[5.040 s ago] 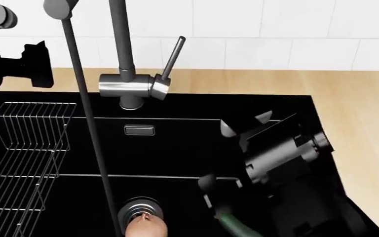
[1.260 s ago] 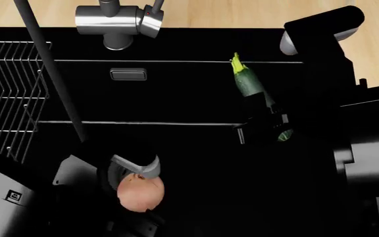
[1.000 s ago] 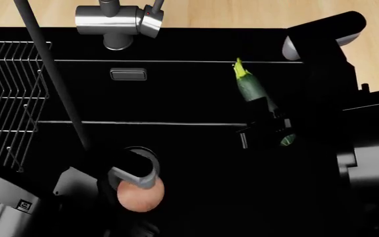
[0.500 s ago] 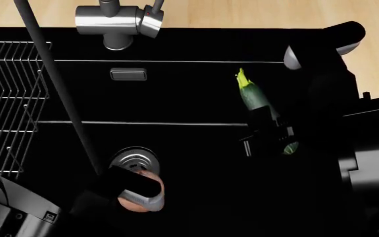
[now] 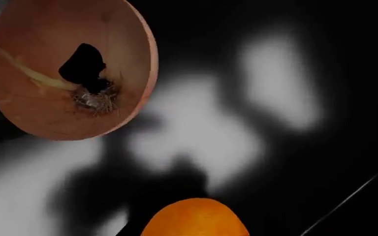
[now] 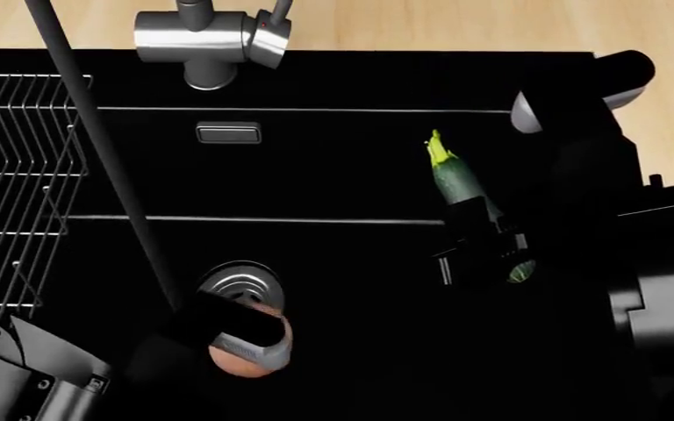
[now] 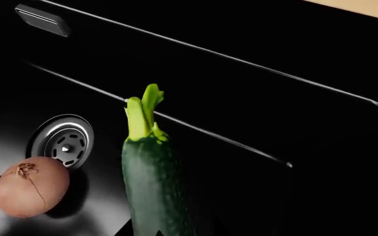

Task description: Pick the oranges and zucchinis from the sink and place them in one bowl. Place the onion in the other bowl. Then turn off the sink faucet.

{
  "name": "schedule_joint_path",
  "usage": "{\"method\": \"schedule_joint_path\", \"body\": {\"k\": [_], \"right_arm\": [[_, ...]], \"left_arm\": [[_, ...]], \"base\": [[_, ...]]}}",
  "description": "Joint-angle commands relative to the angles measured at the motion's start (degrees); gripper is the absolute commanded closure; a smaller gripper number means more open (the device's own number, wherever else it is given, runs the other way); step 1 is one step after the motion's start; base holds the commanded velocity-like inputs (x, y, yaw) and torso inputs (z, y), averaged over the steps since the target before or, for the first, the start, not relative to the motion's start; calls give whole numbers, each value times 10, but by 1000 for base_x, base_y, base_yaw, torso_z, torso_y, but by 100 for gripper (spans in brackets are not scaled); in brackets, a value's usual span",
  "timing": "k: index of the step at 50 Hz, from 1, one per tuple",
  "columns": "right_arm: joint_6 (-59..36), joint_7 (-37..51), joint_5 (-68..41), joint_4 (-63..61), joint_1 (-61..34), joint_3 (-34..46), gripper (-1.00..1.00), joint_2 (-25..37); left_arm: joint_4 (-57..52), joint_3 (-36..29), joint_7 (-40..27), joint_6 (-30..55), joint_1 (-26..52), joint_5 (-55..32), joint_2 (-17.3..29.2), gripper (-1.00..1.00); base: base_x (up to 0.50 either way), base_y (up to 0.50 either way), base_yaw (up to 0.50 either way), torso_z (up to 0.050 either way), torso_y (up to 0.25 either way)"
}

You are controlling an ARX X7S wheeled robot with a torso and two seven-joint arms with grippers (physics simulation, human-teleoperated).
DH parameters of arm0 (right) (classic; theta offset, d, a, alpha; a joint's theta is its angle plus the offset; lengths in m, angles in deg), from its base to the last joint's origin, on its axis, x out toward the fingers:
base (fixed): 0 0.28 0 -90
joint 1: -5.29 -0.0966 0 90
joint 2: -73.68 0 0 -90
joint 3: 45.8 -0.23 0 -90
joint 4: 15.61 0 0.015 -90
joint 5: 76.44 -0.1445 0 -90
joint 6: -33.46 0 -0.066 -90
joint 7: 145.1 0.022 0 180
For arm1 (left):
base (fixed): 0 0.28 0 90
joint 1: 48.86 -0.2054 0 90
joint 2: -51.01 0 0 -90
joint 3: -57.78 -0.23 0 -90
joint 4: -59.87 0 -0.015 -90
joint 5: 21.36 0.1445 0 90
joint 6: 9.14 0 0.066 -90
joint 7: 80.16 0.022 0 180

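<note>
Black sink (image 6: 337, 175) fills my view; right gripper (image 6: 483, 250) grips the zucchini (image 6: 456, 180), left gripper (image 6: 243, 338) over the onion (image 6: 243, 361), its jaws unreadable.

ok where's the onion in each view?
Left wrist: onion fills the upper left, root tuft facing the camera.
Head: bottom, left of centre, partly under the left end effector.
Right wrist: lower left corner.
Shared landmark in the head and right wrist views: steel drain beside it.
</note>
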Motion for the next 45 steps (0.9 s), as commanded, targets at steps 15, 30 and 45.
{"method": "schedule_joint_path", "body": {"k": [15, 30, 45], "right_arm": [[-4, 4, -6, -9, 3, -4, 100, 1], [-3, 10, -10, -7, 0, -8, 100, 0], [21, 42, -4, -44, 25, -55, 100, -15]], "left_arm": [[-59, 45, -91, 1, 60, -90, 14, 100], [-88, 77, -78, -33, 104, -87, 24, 100], [-215, 67, 58, -150, 109, 116, 91, 100]], "base": [[0, 0, 0, 0, 0], [0, 0, 0, 0, 0], [0, 0, 0, 0, 0]]}}
